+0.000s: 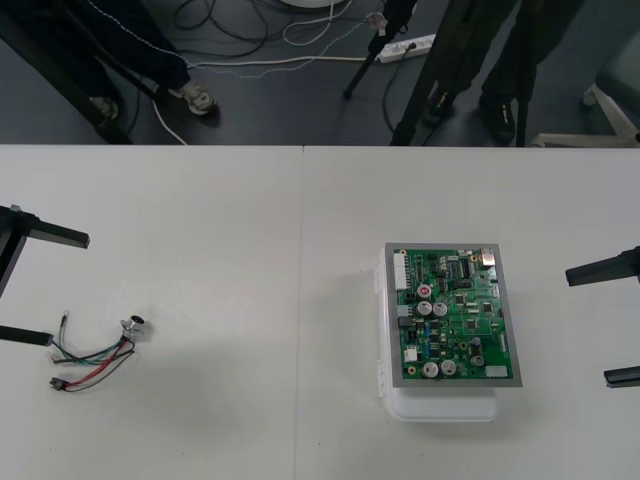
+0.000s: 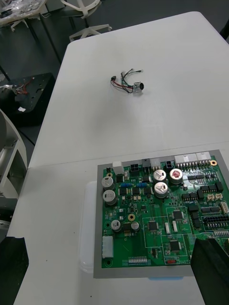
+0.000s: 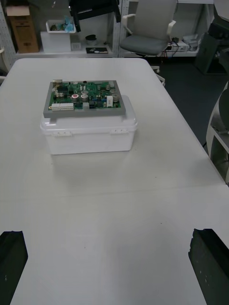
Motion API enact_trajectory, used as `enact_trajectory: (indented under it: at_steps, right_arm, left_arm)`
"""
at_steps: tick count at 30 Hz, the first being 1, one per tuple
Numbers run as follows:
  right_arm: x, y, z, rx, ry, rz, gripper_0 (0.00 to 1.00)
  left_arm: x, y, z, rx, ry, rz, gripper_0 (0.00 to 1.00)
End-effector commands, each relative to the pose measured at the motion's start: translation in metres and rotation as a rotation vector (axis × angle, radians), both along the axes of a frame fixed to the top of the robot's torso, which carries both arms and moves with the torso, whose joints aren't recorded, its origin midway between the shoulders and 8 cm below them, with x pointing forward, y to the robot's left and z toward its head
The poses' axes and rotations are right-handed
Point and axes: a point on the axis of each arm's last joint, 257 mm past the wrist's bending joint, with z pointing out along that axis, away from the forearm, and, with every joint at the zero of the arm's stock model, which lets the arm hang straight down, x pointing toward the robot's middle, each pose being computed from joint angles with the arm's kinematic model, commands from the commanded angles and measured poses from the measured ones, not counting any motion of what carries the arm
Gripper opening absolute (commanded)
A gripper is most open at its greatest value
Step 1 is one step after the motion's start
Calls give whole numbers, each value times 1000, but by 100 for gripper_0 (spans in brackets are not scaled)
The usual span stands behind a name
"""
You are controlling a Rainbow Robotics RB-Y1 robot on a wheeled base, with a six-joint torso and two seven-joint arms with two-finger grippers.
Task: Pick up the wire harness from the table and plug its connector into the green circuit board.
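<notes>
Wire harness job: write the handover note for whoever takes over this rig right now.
Left gripper: jaws open, empty, at the left side of the table, just beside the wire harness.
Right gripper: jaws open, empty, at the right side, next to the green circuit board.
The harness lies loose on the table, well apart from the board, which sits on its white base.
Done: nothing yet.
Left: pick up the harness and plug it into the board.
</notes>
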Motion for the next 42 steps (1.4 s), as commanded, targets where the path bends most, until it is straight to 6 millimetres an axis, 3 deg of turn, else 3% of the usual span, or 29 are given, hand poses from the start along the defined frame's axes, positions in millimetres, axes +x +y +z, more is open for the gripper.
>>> enact_trajectory:
  at_steps: [1,28,29,42]
  right_arm:
    - [-3,-10,5,-53,21,-17,100]
    - [-3,-10,5,-53,21,-17,100]
    - [-3,-10,5,-53,21,-17,100]
    - [-3,-10,5,-53,21,-17,100]
  left_arm:
    - [-11,9,8,54,19,-27,100]
    - [-11,9,8,54,19,-27,100]
    - [-23,3,-19,7,99,-16,100]
    - [-10,7,-22,32,35,6,100]
